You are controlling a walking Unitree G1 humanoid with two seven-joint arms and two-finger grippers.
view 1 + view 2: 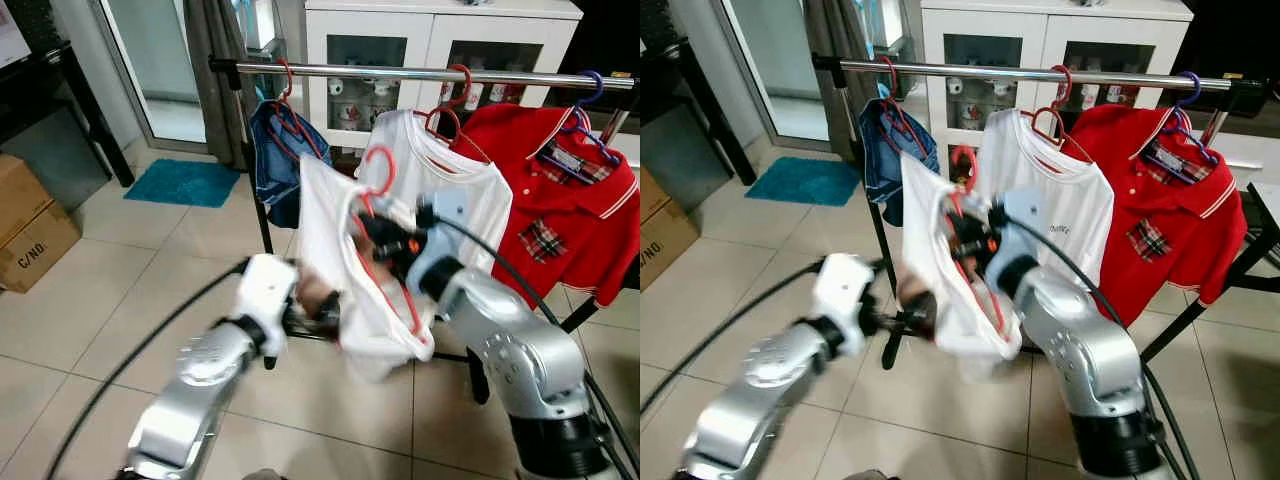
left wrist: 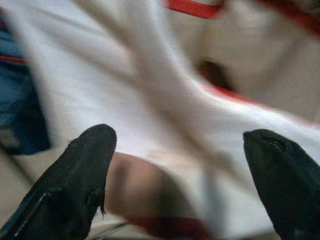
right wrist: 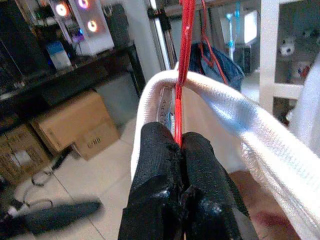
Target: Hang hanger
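**Red hanger with white garment held below the rail**

The right gripper (image 3: 181, 150) pinches the wire of a red hanger (image 1: 378, 170) between its closed fingers, holding it in front of the metal clothes rail (image 1: 400, 73) with its hook below the bar and not on it; a white T-shirt (image 1: 345, 290) drapes over this hanger and sags down beneath the gripper; the left gripper (image 2: 180, 165) is spread wide against the lower part of that white cloth, its two black fingertips (image 2: 90, 150) well apart, and the blur makes it hard to tell whether they touch the fabric. On the rail already hang a blue garment (image 1: 275, 150) on a red hanger, a second white T-shirt (image 1: 470, 190), and a red polo shirt (image 1: 560, 210) with plaid trim; behind the rail stands a white cabinet (image 1: 440, 40); a teal mat (image 1: 185, 182) and a cardboard box (image 1: 30, 225) lie on the tiled floor (image 1: 140, 290) to the robot's left.
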